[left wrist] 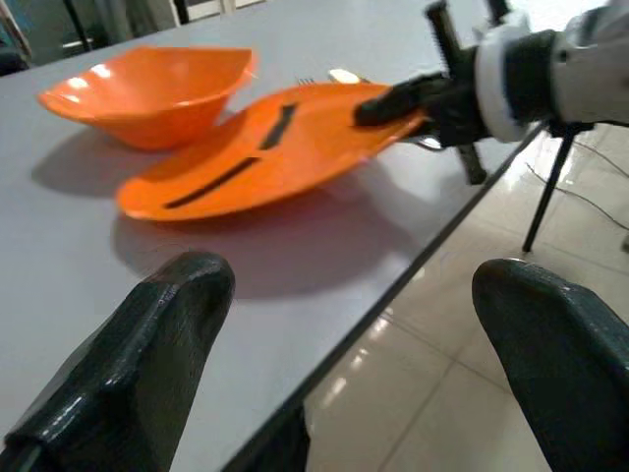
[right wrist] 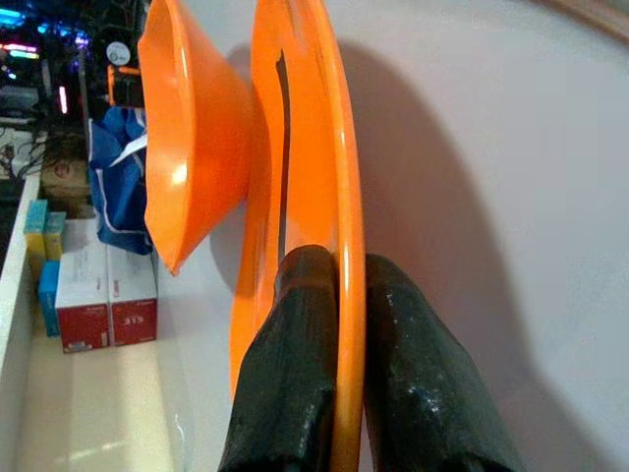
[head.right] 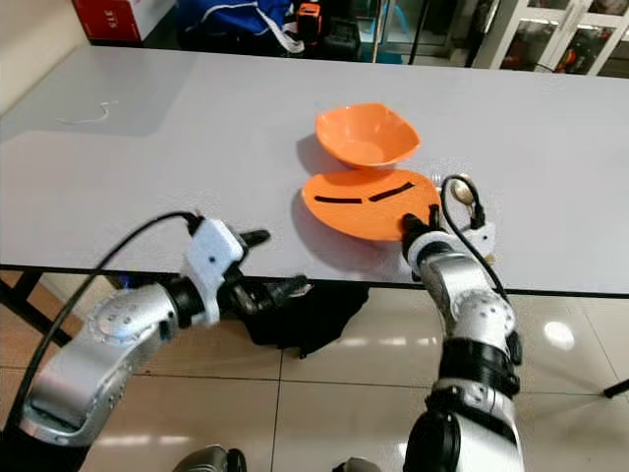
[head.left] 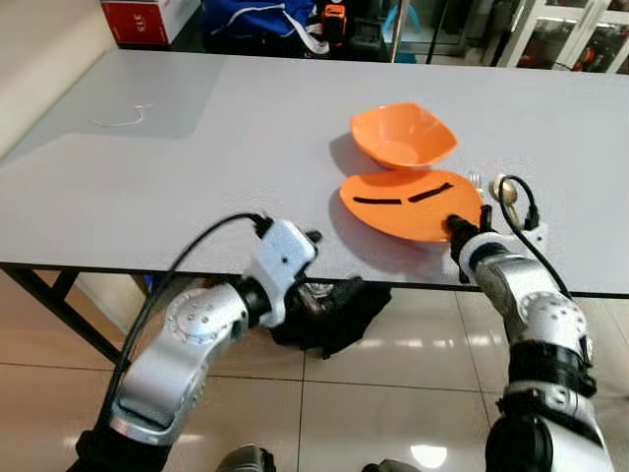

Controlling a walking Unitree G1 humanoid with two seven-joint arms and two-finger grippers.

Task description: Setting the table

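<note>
- Gripping the near rim of a glossy orange plate [head.left: 408,204], the right gripper [head.left: 458,228] pinches it between both fingers, tilting it above the grey table [head.left: 197,157].
- A squarish orange bowl [head.left: 403,135] sits just behind the plate.
- The left gripper [left wrist: 344,334] hovers at the table's front edge, fingers spread wide.

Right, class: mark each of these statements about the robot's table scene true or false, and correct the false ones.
1. The right gripper is shut on the rim of the plate. True.
2. The bowl sits on top of the plate. False: it stands on the table just behind the plate.
3. The left gripper is open and holds nothing. True.
4. The plate lies flat on the table. False: it is tilted, its near edge lifted by the right gripper.
5. Two dark strips lie on the plate. True.
</note>
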